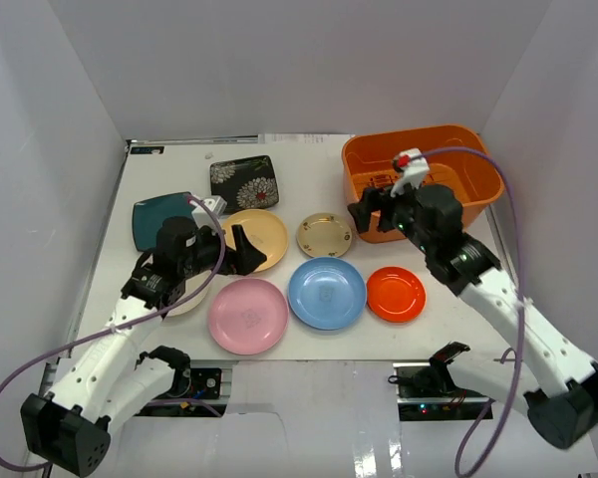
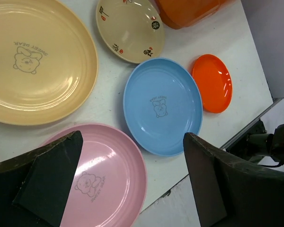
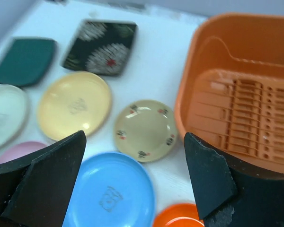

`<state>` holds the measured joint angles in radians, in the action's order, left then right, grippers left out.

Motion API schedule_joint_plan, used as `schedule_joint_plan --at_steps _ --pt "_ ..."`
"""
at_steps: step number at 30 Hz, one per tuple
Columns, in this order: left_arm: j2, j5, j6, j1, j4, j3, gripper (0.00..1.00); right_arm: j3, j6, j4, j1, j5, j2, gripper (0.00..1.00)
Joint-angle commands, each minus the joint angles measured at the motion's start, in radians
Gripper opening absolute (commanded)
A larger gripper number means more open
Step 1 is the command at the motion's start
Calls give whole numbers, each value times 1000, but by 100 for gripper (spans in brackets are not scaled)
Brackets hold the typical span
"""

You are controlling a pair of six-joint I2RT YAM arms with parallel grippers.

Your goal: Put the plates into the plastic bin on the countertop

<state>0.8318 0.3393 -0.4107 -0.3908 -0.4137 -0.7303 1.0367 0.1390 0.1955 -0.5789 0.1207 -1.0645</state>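
Top view: the orange plastic bin [image 1: 478,184] sits upper right on the white countertop [image 1: 179,169], with the plates [image 1: 325,235] spread across centre and left.

Left wrist view: the left gripper [image 2: 132,136] is released and spread wide, with the pink plate [image 2: 109,175] and blue plate [image 2: 162,106] (both with bear prints) seen between its fingers.

Right wrist view: the right gripper [image 3: 135,136] is also released, with the bin at right.

left tool [image 2: 132,182] — jaws apart | over pink plate [image 2: 109,163], blue plate [image 2: 162,105]
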Motion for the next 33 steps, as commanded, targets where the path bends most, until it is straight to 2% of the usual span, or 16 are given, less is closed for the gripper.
schedule_joint_plan --at_steps 1,5,9,10,12,13,16,17,22,27,28,33 --pt "55 -17 -19 -2 3 -70 98 -194 140 -133 -9 -112 201 90" --pt "166 6 -49 -2 1 -133 98 -331 189 -94 -10 -112 408 91" --pt "255 -35 -66 -2 10 -221 98 -405 231 -30 -10 -173 541 100" --pt "276 -95 -65 0 15 -244 98 -417 249 -28 -10 -188 557 90" --pt "355 -147 -66 9 24 -267 98 -454 263 -33 -10 -211 581 86" --pt "389 -146 -65 38 26 -283 98 -460 269 -33 -10 -236 595 81" --pt "517 -83 -76 122 12 -363 98 -477 281 -30 -10 -288 609 79" --pt "545 -88 -77 141 12 -395 97 -481 280 -28 -12 -294 612 79" --pt "697 -152 -77 259 45 -461 71 -481 246 16 -13 -293 618 78" --pt "918 -244 -42 323 65 -584 68 -463 193 53 -13 -308 623 78" --pt "961 -238 -18 331 117 -592 65 -443 179 68 -12 -309 618 78" --pt "1085 -235 18 374 171 -668 64 -408 134 134 -12 -302 624 78"
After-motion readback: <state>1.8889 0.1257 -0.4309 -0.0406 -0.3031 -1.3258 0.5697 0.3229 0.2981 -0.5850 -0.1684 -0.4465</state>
